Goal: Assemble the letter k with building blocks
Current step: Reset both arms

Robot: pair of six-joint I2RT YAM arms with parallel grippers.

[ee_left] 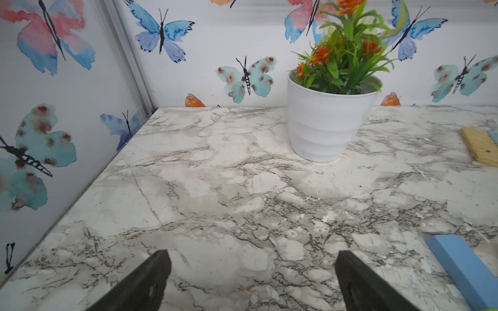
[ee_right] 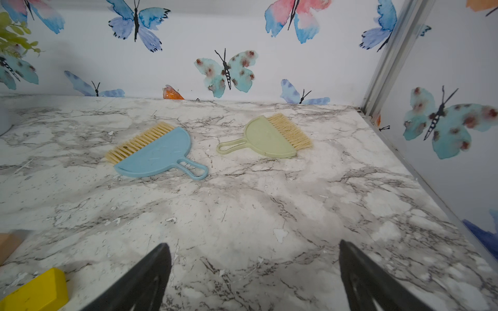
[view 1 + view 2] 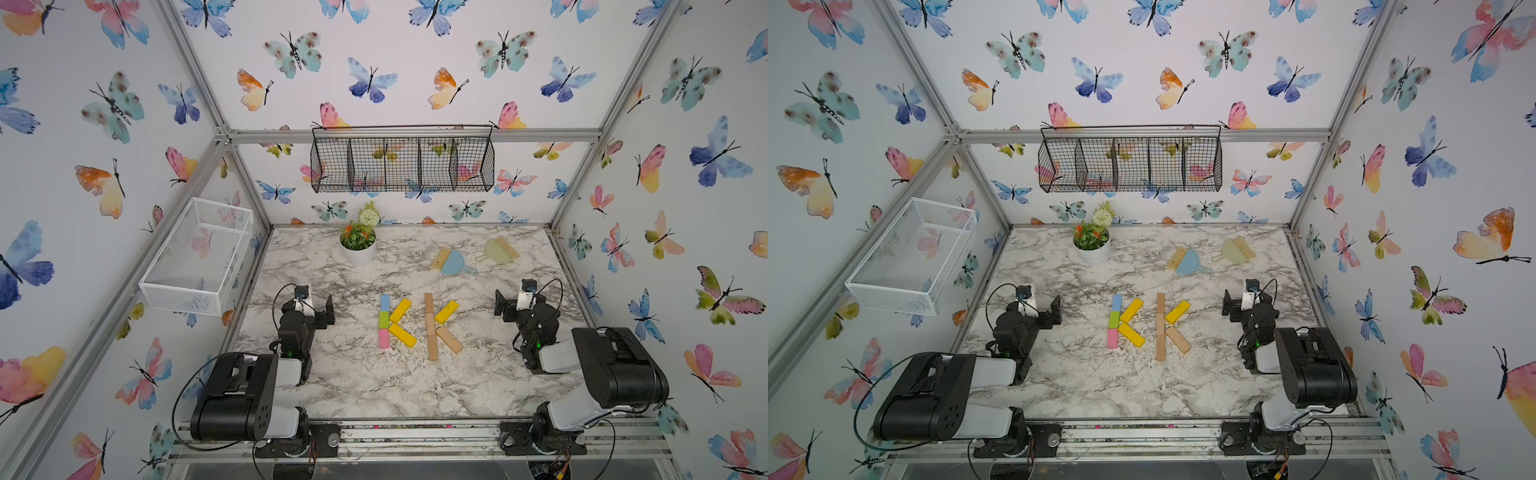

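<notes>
In both top views the building blocks lie mid-table as two K shapes. The left K has a light blue block (image 3: 385, 302), a green one (image 3: 383, 319) and a pink one (image 3: 384, 338) as its stem, with two yellow bars (image 3: 400, 310) slanting off it. The right K has a tan stem (image 3: 431, 326), a yellow arm (image 3: 446, 311) and a tan leg (image 3: 449, 340). My left gripper (image 3: 311, 307) (image 1: 250, 269) stands open and empty left of them. On their right, my right gripper (image 3: 519, 303) (image 2: 254, 264) is also open and empty.
A white pot with a plant (image 3: 358, 249) stands at the back. A blue dustpan with brush (image 2: 156, 156) and a green one (image 2: 266, 140) lie at the back right. A white wire basket (image 3: 195, 257) hangs on the left wall, a black one (image 3: 402, 164) on the back wall.
</notes>
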